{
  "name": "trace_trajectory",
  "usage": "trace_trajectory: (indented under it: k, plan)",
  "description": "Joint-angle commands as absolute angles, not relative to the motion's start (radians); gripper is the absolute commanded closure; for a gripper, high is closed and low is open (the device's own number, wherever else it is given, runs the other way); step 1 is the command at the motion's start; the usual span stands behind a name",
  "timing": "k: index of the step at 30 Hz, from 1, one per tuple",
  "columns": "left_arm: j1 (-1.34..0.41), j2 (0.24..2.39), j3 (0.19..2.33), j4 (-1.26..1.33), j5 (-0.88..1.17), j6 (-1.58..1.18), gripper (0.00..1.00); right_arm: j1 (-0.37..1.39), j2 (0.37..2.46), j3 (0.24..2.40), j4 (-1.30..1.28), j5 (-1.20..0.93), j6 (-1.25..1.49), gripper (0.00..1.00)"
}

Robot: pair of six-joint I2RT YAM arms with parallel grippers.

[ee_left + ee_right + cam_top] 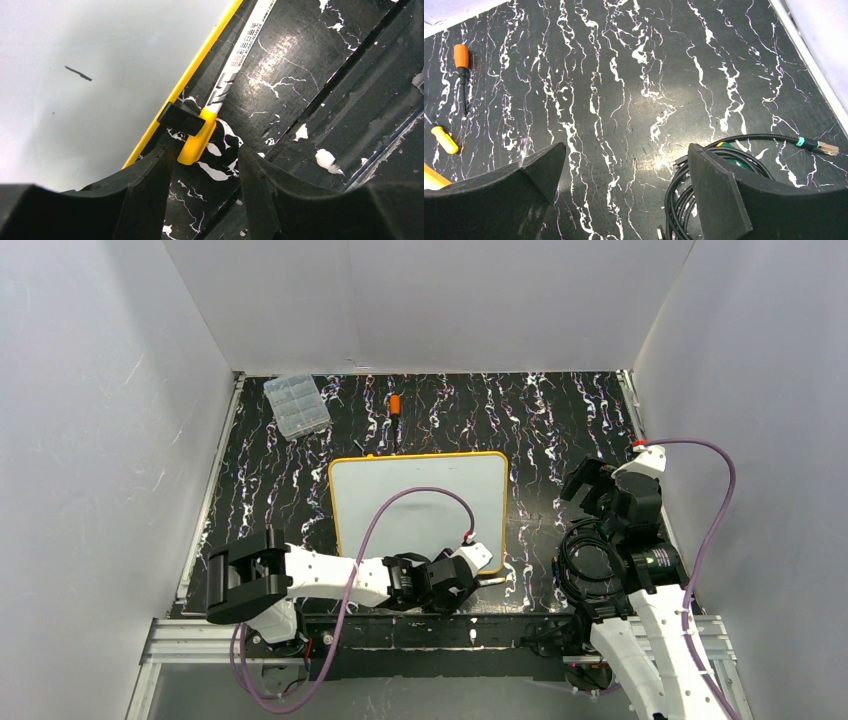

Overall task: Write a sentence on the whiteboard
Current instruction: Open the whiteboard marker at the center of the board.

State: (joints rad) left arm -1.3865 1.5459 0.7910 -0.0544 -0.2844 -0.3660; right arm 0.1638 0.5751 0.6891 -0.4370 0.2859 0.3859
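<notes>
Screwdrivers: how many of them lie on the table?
2. The orange screwdriver lies past the far edge of the whiteboard; the yellow screwdriver lies nearer that edge. More may be hidden from these views.

Top view: the whiteboard (420, 502) lies at frame centre on the worktop (560, 420), with the compartment box (297, 405) at upper left, a screwdriver (395, 406) above the board's top edge and a cable coil (566, 562) to its lower right. Left wrist view: a marker (240, 47) lies alongside the board's rim, its near end between the spread fingers of the left claw (205, 155).
</notes>
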Motion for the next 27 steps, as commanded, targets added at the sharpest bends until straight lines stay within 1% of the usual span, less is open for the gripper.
trace_trajectory:
  k: [1,6,12,17,23,27]
  plan:
    - [-1.378,1.566,0.834,-0.081,-0.247,-0.35,0.51,0.161,0.564,0.692,-0.393,0.285,0.38,0.0]
    - [-1.378,1.589,0.86,-0.1,-0.22,-0.339,0.52,0.161,0.562,0.693,-0.394,0.283,0.379,0.0]
    - [-1.38,1.585,0.864,-0.111,-0.189,-0.338,0.57,0.161,0.563,0.69,-0.395,0.281,0.379,0.0]
    - [-1.4,1.569,0.858,-0.119,-0.213,-0.338,0.6,0.161,0.565,0.688,-0.393,0.279,0.379,0.0]
    - [-1.409,1.623,0.908,-0.175,-0.243,-0.351,0.63,0.161,0.567,0.687,-0.393,0.278,0.379,0.0]
    - [-1.41,1.655,0.938,-0.208,-0.257,-0.359,0.63,0.161,0.567,0.688,-0.392,0.279,0.379,0.0]
